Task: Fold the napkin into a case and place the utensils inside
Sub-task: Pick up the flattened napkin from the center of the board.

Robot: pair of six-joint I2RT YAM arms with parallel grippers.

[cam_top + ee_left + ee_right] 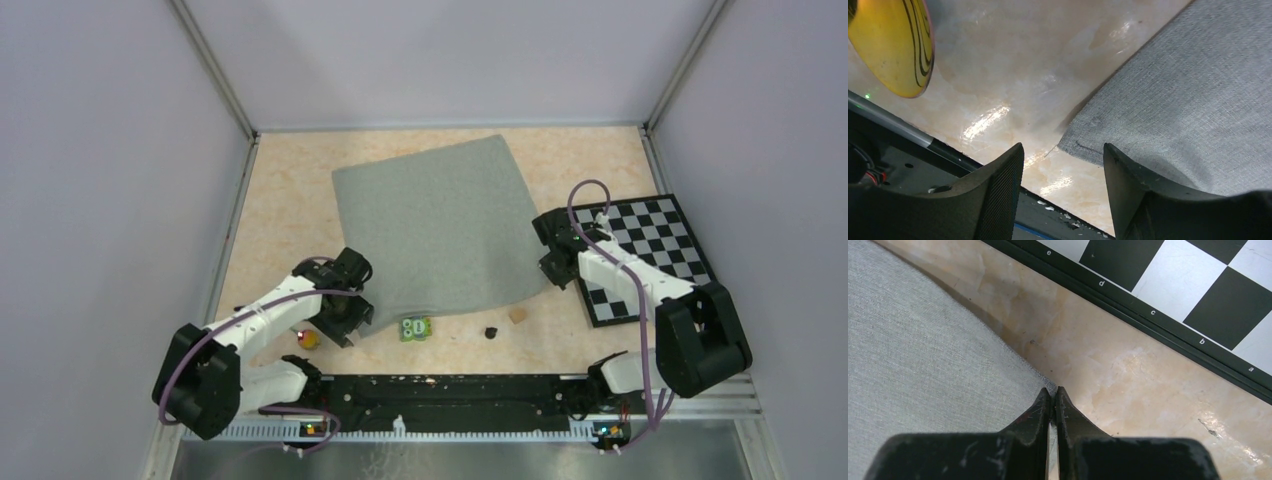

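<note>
The napkin point(440, 225) lies spread flat in the middle of the table point(285, 200), a soft, finely woven grey cloth on glossy marbled laminate. The left tool point(1063, 148) stands apart, straddling the near-left corner. The right tool point(1053, 390) is pressed together, seemingly pinching the near-right corner tip. A clean fold needs both corners gripped firmly, lifted evenly and carried straight. The smooth yellow object point(893, 45) sits near the left tool.
</note>
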